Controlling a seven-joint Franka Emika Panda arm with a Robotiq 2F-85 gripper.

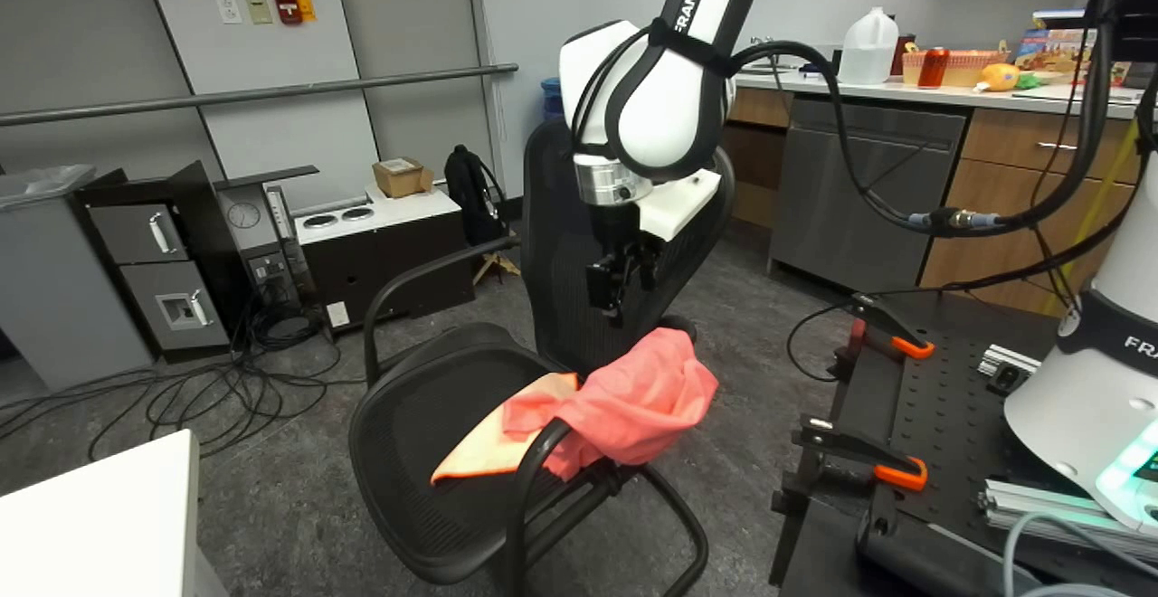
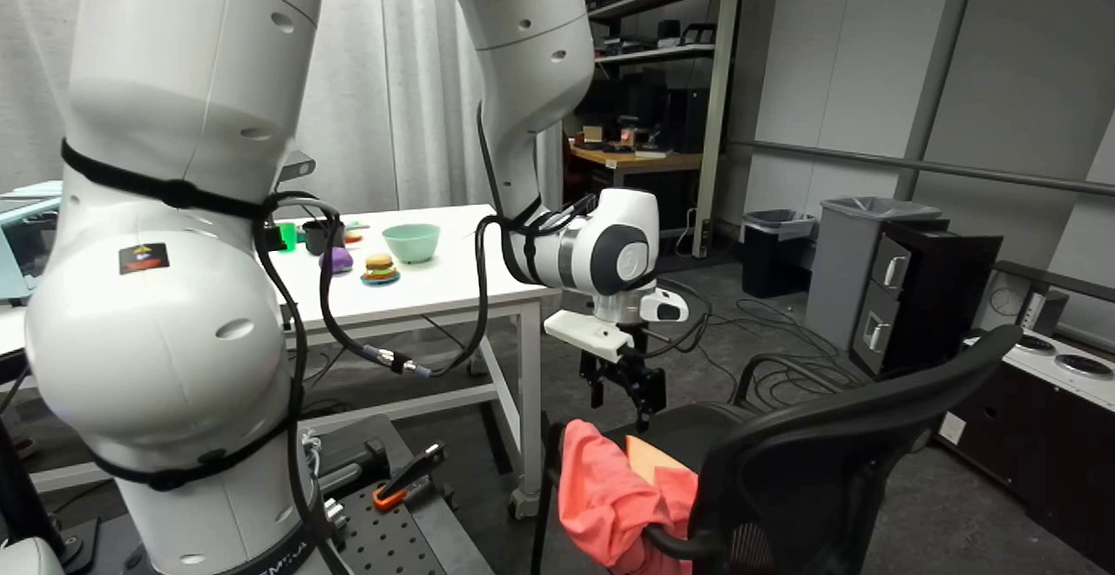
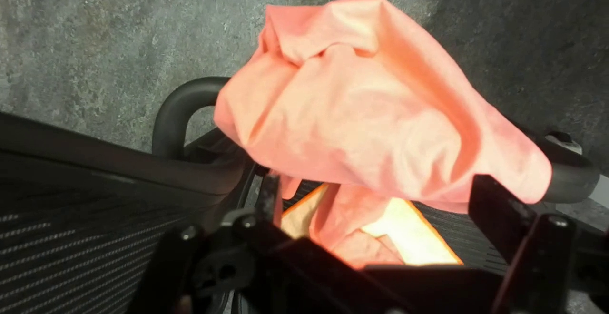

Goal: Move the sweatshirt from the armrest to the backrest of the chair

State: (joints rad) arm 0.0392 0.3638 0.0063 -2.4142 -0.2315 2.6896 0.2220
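The coral-pink sweatshirt (image 1: pixel 642 398) lies bunched over the armrest (image 1: pixel 536 466) of the black chair (image 1: pixel 434 416). It also shows in an exterior view (image 2: pixel 601 497) and in the wrist view (image 3: pixel 357 114). Part of it hangs inward onto the seat. The tall black mesh backrest (image 1: pixel 565 298) rises behind it; it also fills the lower left of the wrist view (image 3: pixel 85 238). My gripper (image 1: pixel 622 294) is above the sweatshirt and seat, in front of the backrest. In the wrist view its fingers (image 3: pixel 378 183) are wide apart with nothing held. Much of the armrest is hidden under the sweatshirt.
A flat orange-tan cloth (image 1: pixel 502 430) lies on the seat, partly under the sweatshirt. The chair's far armrest (image 1: pixel 389 298) curves up on the opposite side. A black robot table with clamps (image 1: pixel 941 398) and a white table (image 2: pixel 470 270) stand nearby.
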